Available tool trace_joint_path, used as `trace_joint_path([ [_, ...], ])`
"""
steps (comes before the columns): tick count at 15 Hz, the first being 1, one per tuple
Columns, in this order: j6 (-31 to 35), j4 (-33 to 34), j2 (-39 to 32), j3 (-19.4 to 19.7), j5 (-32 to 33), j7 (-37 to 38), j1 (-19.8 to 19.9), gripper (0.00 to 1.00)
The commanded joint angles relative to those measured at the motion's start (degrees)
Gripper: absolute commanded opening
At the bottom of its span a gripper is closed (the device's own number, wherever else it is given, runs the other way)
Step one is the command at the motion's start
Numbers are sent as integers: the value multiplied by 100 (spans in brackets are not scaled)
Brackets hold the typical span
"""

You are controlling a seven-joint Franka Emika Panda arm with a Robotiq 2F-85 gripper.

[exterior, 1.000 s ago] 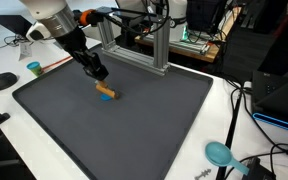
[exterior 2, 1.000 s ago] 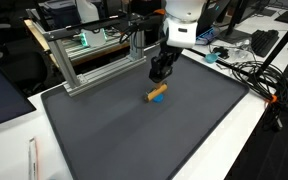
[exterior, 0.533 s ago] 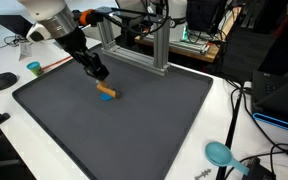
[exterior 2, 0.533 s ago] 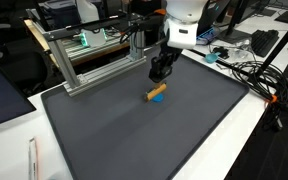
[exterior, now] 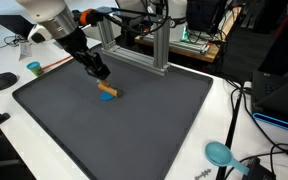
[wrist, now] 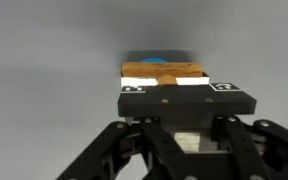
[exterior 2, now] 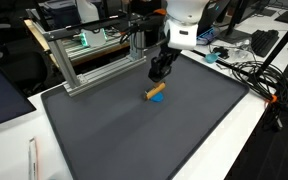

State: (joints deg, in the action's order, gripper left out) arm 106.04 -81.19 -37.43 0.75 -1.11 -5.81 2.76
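Note:
A short orange stick is held in my gripper above the dark grey mat (exterior: 144, 130), also shown in the other exterior view (exterior 2: 157, 93). My gripper (exterior: 100, 74) is closed on the stick. In the wrist view the orange stick (wrist: 164, 69) and a separate flat blue piece on the mat show beyond a black crossbar (wrist: 180, 98) carrying two white markers. That bar hides the fingertips.
An aluminium frame (exterior: 134, 42) stands along the mat's far edge (exterior 2: 94, 55). A teal cup (exterior: 33, 69) and a black mouse (exterior: 3, 81) sit on the white table beside the mat. A teal round object (exterior: 219, 153) and cables (exterior 2: 252, 72) lie off the mat.

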Motion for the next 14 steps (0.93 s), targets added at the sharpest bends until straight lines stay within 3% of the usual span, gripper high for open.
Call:
trace_joint_path([
  [1,-194,45,-361,-189,-264,-167,98,22],
  [14,-513,286,-516,-201,-256,-267,99,22],
])
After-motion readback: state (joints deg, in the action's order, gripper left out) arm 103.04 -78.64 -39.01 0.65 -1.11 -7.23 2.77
